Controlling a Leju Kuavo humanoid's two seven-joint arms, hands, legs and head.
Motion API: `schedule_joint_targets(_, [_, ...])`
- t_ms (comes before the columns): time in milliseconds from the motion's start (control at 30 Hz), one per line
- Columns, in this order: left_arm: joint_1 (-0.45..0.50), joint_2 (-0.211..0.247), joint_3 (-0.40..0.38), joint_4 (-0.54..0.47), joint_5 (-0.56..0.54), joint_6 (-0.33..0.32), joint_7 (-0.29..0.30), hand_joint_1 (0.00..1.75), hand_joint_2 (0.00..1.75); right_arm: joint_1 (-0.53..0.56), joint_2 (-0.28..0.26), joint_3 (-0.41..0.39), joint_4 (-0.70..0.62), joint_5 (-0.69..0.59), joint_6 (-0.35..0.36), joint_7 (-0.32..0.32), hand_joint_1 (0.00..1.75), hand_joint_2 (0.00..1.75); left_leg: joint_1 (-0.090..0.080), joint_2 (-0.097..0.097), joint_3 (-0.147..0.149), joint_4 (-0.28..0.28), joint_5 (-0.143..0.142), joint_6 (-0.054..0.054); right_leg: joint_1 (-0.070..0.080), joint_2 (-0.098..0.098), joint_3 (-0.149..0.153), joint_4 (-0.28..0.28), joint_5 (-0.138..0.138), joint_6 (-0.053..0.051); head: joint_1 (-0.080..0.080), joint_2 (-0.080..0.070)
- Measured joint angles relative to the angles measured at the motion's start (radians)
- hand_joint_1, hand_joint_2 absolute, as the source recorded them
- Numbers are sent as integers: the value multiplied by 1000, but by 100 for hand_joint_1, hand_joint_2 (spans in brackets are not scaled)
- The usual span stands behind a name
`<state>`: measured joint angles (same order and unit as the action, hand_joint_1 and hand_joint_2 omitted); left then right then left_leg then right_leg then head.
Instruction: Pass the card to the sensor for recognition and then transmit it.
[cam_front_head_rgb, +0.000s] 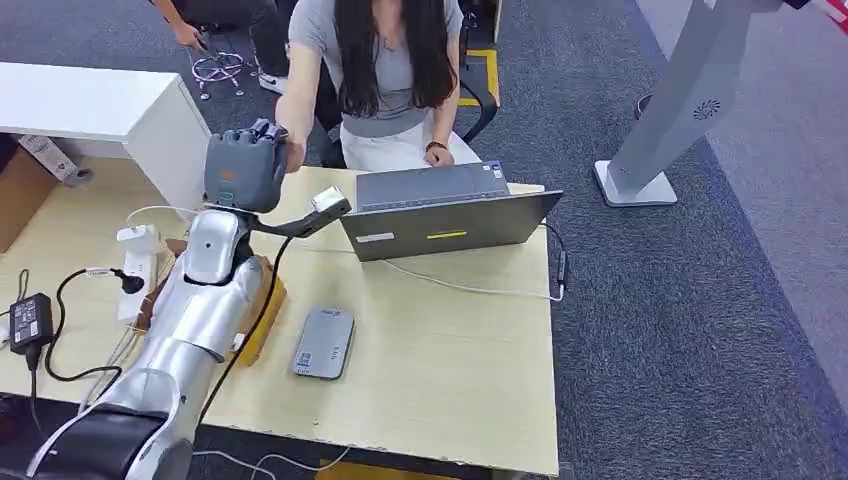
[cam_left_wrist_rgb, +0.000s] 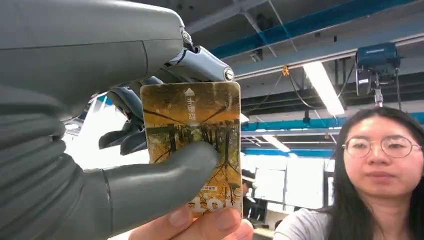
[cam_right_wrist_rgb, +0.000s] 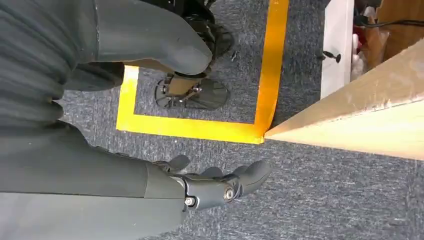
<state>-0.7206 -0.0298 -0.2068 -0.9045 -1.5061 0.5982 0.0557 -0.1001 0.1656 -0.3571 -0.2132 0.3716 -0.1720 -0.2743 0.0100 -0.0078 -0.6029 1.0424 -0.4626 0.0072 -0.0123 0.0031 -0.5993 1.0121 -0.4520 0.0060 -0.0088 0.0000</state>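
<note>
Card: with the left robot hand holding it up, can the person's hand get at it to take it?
Probably yes. The person's fingers already touch the free edge of the card, while the left robot hand pinches it between thumb and fingers, so that grip must loosen first.

Left arm is reaching toward the desk's far edge, left hand (cam_front_head_rgb: 243, 168) pinching thumb-to-fingers; right hand (cam_right_wrist_rgb: 200, 185) is hanging, fingers loosely apart.

Industrial lab hall: overhead crane beams (cam_left_wrist_rgb: 320, 22), carpet (cam_front_head_rgb: 700, 330), taped floor (cam_right_wrist_rgb: 272, 65).
</note>
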Motion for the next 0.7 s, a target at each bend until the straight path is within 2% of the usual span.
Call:
schedule_joint_targets(300, [-7,1,0,15,0,0,0,175,175,0,0,0,0,0,0,2,0,175,0,0,0,0,0,0,0,0,0,0,0,0,0,0])
schedule_joint_targets(333, [-8,1,0,16,0,2,0,0,175,0,0,0,0,3,0,2,0,175,0,0,0,0,0,0,0,0,0,0,0,0,0,0])
schedule_joint_targets(367, [-11,0,0,21,2,4,-5,0,175,0,0,0,0,3,0,2,0,175,0,0,0,0,0,0,0,0,0,0,0,0,0,0])
schedule_joint_targets(400, [-13,0,0,24,4,4,-13,0,0,0,0,0,0,4,0,2,0,175,0,0,0,0,0,0,0,0,0,0,0,0,0,0])
schedule_joint_targets(433, [-15,0,0,27,7,-2,-23,0,175,0,0,0,0,5,0,2,0,175,0,0,-1,0,0,0,0,0,0,0,0,0,0,0])
schedule_joint_targets(533, [-17,-3,0,42,24,-34,-48,0,175,0,0,0,0,5,-2,2,0,175,0,0,-1,0,0,0,0,0,0,0,0,0,0,0])
schedule_joint_targets(600, [-4,-12,-1,44,50,-22,-79,0,175,0,0,-2,0,4,-2,2,0,175,0,0,-1,0,0,0,0,0,0,0,0,0,0,0])
schedule_joint_targets(700, [26,-19,-15,22,60,-23,-81,0,175,0,0,-5,0,5,-2,-1,0,175,0,1,-1,0,0,0,0,0,0,0,0,0,0,0])
